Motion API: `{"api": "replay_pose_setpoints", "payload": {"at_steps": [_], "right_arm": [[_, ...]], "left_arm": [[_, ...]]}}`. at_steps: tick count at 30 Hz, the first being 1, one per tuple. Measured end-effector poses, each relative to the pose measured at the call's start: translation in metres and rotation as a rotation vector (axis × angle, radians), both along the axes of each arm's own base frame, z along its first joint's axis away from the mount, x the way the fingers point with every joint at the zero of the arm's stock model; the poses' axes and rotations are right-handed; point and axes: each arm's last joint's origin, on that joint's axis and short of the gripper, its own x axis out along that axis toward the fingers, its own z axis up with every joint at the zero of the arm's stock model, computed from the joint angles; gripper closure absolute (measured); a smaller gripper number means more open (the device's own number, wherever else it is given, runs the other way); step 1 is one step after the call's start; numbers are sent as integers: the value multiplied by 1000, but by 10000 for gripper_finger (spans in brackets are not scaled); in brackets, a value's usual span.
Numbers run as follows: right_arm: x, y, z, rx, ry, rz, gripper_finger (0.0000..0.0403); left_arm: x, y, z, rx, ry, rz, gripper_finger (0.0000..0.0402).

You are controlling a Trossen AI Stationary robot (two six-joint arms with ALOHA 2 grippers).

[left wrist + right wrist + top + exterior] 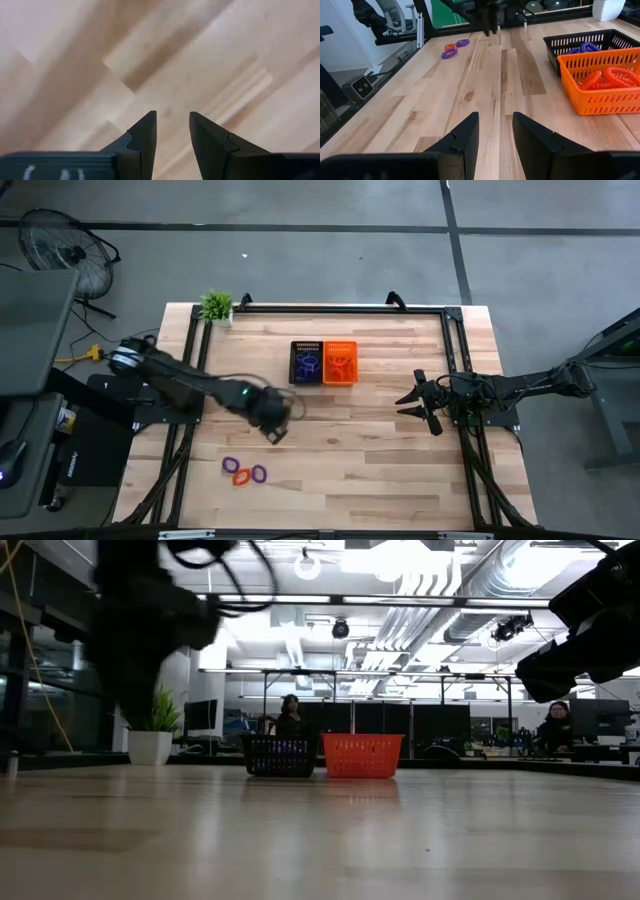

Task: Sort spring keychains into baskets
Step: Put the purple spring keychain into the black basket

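Two baskets sit side by side at the counter's [380,450] far middle — the black basket [306,363] holding purple keychains, the orange basket [340,363] holding orange-red ones. Three loose keychains [245,471] — two purple, one orange — lie near the front-left. The left claw [277,434] hovers released and empty above bare wood; the right claw [414,404] waits released at the right.

Matt wooden table [380,450]; plastic mesh baskets [600,82].

Your low view cuts off both arms at the top edge. The black basket [585,42] runs off the right wrist frame's right edge, its purple keychains [583,48] partly hidden.
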Motion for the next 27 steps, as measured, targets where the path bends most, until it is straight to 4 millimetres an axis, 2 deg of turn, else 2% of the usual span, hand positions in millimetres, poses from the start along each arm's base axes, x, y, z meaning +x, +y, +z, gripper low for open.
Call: {"api": "replay_pose_setpoints", "payload": {"at_steps": [4,12,21,27], "right_arm": [[0,0,0,0,-1,0,289],[0,0,0,0,-1,0,289],[0,0,0,0,0,0,289],[0,0,0,0,0,0,289]], "left_arm": [[-27,-25,-8,-27,32,29,286],[-61,-67,-19,-55,90,60,286],[-87,-100,-21,-61,64,121,286],[-93,-116,-30,-70,62,159,286]]}}
